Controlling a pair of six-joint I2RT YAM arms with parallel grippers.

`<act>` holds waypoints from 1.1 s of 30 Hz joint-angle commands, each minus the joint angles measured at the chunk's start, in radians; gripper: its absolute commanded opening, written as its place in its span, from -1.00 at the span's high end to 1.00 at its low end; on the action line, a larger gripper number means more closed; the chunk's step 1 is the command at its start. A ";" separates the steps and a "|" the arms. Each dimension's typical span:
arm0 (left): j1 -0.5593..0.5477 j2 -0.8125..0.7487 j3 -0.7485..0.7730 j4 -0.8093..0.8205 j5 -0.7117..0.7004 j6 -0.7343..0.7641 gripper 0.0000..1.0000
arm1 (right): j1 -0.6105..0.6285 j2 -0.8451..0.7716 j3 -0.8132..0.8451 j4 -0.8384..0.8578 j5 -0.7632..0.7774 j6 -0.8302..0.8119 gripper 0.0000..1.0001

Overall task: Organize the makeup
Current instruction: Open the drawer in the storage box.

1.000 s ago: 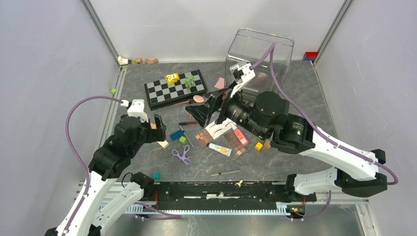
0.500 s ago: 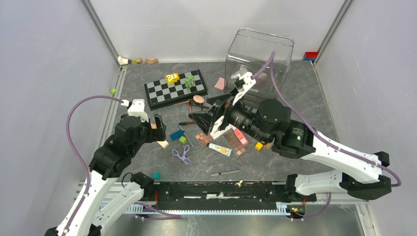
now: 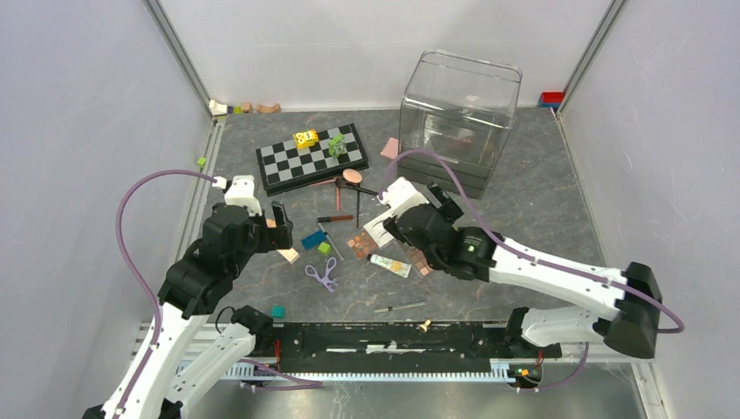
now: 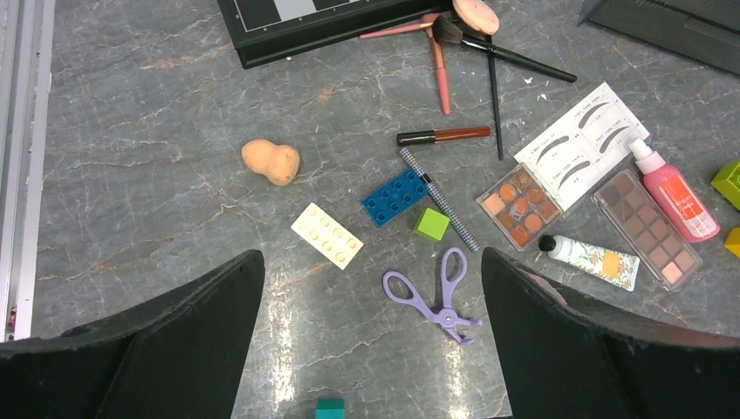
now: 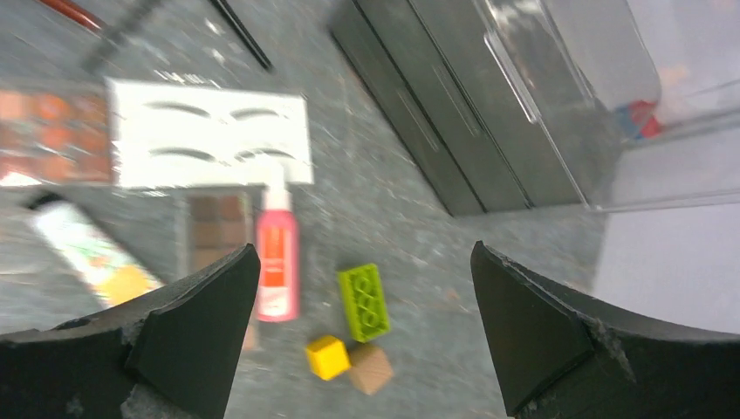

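Risk: right pincer (image 5: 363,247), apart and empty, hangs over pink tube (image 5: 277,266); closing may snag adjacent palette (image 5: 214,231) or green block (image 5: 366,301). Left pincer (image 4: 371,253) likewise apart.

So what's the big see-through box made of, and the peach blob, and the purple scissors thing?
The box looks like clear hard plastic: you see straight through its glossy walls. The peach blob seems a soft foam sponge, matte with no shine. The purple scissors thing looks like smooth moulded plastic, one even colour, though I can't be sure.
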 commanded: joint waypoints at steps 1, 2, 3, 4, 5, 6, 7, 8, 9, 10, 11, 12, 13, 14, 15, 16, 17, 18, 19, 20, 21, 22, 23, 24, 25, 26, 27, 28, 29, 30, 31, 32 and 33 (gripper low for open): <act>0.007 -0.001 0.002 0.029 0.002 -0.011 -1.00 | -0.059 0.101 -0.021 -0.025 0.105 -0.168 -0.96; 0.007 0.000 0.002 0.028 0.004 -0.010 -1.00 | -0.067 0.127 -0.027 -0.013 0.117 -0.201 -0.93; 0.007 -0.001 0.002 0.028 0.004 -0.010 -1.00 | -0.075 0.159 -0.031 0.005 0.130 -0.236 -0.89; 0.007 -0.001 0.002 0.028 0.003 -0.009 -1.00 | -0.085 0.193 -0.034 0.019 0.137 -0.263 -0.85; 0.007 0.000 0.003 0.028 0.003 -0.010 -1.00 | -0.091 0.219 -0.030 0.026 0.152 -0.290 -0.80; 0.007 0.000 0.002 0.028 0.004 -0.010 -1.00 | -0.098 0.249 -0.028 0.037 0.175 -0.308 -0.75; 0.007 -0.001 0.002 0.028 0.004 -0.010 -1.00 | -0.103 0.268 -0.029 0.052 0.194 -0.329 -0.73; 0.007 0.000 0.002 0.028 0.006 -0.010 -1.00 | -0.111 0.287 -0.033 0.077 0.199 -0.347 -0.70; 0.007 0.002 0.002 0.028 0.007 -0.010 -1.00 | -0.119 0.298 -0.037 0.097 0.190 -0.368 -0.68; 0.007 0.005 0.002 0.028 0.008 -0.010 -1.00 | -0.128 0.308 -0.042 0.121 0.182 -0.381 -0.64; 0.006 0.007 0.002 0.028 0.010 -0.010 -1.00 | -0.134 0.319 -0.049 0.140 0.177 -0.397 -0.61; 0.007 0.008 0.003 0.028 0.012 -0.010 -1.00 | -0.139 0.330 -0.057 0.170 0.177 -0.414 -0.58; 0.007 0.008 0.002 0.028 0.012 -0.009 -1.00 | -0.145 0.341 -0.062 0.193 0.187 -0.427 -0.56; 0.007 0.009 0.002 0.030 0.014 -0.008 -1.00 | -0.149 0.357 -0.068 0.213 0.197 -0.438 -0.54; 0.007 0.006 0.002 0.030 0.015 -0.008 -1.00 | -0.152 0.371 -0.072 0.231 0.206 -0.449 -0.51; 0.007 0.006 0.001 0.031 0.017 -0.007 -1.00 | -0.156 0.388 -0.074 0.250 0.216 -0.456 -0.48; 0.007 0.007 0.001 0.033 0.018 -0.007 -1.00 | -0.160 0.402 -0.077 0.264 0.221 -0.464 -0.46; 0.007 0.009 0.001 0.033 0.022 -0.005 -1.00 | -0.164 0.418 -0.081 0.285 0.223 -0.471 -0.43; 0.007 0.013 0.001 0.033 0.025 -0.004 -1.00 | -0.168 0.431 -0.090 0.317 0.236 -0.482 -0.41; 0.007 0.018 0.002 0.033 0.027 -0.004 -1.00 | -0.171 0.444 -0.099 0.346 0.250 -0.493 -0.40; 0.007 0.021 0.002 0.033 0.029 -0.004 -1.00 | -0.176 0.460 -0.108 0.370 0.259 -0.503 -0.39; 0.007 0.023 0.003 0.032 0.031 -0.004 -1.00 | -0.179 0.473 -0.115 0.396 0.267 -0.513 -0.39; 0.007 0.023 0.002 0.033 0.032 -0.004 -1.00 | -0.183 0.491 -0.118 0.425 0.286 -0.524 -0.40; 0.007 0.021 0.002 0.033 0.032 -0.004 -1.00 | -0.187 0.509 -0.122 0.458 0.308 -0.532 -0.40; 0.007 0.020 0.002 0.032 0.030 -0.004 -1.00 | -0.191 0.525 -0.123 0.484 0.324 -0.540 -0.40; 0.007 0.020 0.002 0.034 0.029 -0.004 -1.00 | -0.197 0.543 -0.123 0.505 0.337 -0.549 -0.40; 0.007 0.021 0.001 0.034 0.028 -0.004 -1.00 | -0.202 0.558 -0.124 0.531 0.346 -0.562 -0.40; 0.007 0.022 0.001 0.034 0.028 -0.004 -1.00 | -0.207 0.574 -0.127 0.563 0.352 -0.578 -0.39; 0.006 0.023 0.002 0.034 0.029 -0.004 -1.00 | -0.210 0.585 -0.131 0.590 0.358 -0.601 -0.39; 0.007 0.026 0.002 0.033 0.028 -0.004 -1.00 | -0.213 0.599 -0.137 0.628 0.370 -0.626 -0.39; 0.007 0.025 0.002 0.033 0.028 -0.004 -1.00 | -0.216 0.610 -0.143 0.659 0.380 -0.646 -0.38; 0.007 0.025 0.002 0.033 0.027 -0.004 -1.00 | -0.219 0.619 -0.148 0.687 0.383 -0.665 -0.37; 0.007 0.024 0.002 0.033 0.027 -0.004 -1.00 | -0.222 0.629 -0.151 0.707 0.382 -0.680 -0.37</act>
